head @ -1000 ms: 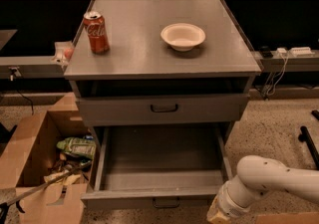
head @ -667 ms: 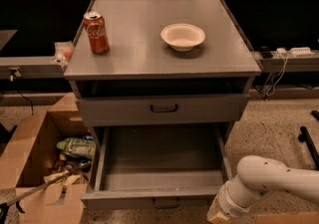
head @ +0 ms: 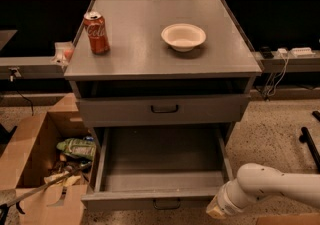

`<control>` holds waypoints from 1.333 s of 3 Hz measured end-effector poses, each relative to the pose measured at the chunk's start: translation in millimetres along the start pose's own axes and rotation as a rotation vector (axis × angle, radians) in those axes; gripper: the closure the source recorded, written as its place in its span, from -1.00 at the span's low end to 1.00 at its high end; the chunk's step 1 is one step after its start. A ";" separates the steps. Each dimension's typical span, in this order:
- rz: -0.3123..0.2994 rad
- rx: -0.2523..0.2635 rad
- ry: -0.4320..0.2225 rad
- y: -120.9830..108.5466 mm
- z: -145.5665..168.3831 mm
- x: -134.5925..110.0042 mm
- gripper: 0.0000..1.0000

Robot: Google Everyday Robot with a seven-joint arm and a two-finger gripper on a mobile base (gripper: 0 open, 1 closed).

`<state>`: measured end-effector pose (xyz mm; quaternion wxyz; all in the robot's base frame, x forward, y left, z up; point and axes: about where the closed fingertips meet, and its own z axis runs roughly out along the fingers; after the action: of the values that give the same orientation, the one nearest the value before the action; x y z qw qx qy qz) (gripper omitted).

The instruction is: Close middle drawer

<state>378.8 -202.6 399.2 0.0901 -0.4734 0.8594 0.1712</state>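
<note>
The middle drawer is pulled far out of the grey cabinet and is empty. Its low front panel with a small dark bar handle is near the bottom edge of the view. The top drawer above it is shut. My white arm comes in from the lower right, and its wrist is beside the front right corner of the open drawer. The gripper itself is near the bottom edge of the view, in sight.
A red soda can and a white bowl stand on the cabinet top. An open cardboard box with bags and scraps is on the floor at the left. Cables and a power strip are at the right.
</note>
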 end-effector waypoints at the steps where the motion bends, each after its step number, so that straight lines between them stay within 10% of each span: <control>1: 0.034 0.020 -0.019 -8.3 5.7 -0.7 1.00; 4: 0.069 0.104 -0.092 -48.1 8.7 -22.3 1.00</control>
<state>431.3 -205.7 388.2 0.1481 -0.4298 0.8778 0.1509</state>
